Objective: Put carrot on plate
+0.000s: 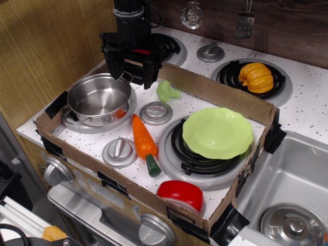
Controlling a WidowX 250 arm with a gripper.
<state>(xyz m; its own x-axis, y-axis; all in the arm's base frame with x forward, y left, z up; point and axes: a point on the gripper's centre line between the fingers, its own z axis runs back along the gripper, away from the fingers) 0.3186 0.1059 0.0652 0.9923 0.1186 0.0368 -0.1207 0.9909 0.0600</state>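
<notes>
The orange carrot [144, 141] lies on the speckled stovetop between two grey knobs, its dark green stem end pointing toward the front. The lime-green plate [218, 132] with a wavy rim sits on the front right burner, to the carrot's right. My gripper [132, 72] hangs at the back left, above the far rim of the steel pot [98, 99]. Its black fingers [115, 66] are spread apart and hold nothing. It is well behind and to the left of the carrot.
A cardboard wall [215, 93] fences the front stove area. A small green toy vegetable [166, 91] lies behind the knobs. A red round toy [180, 195] sits at the front edge. A ribbed yellow-orange pumpkin toy [255, 77] rests on the back right burner. A sink [287, 189] lies at the right.
</notes>
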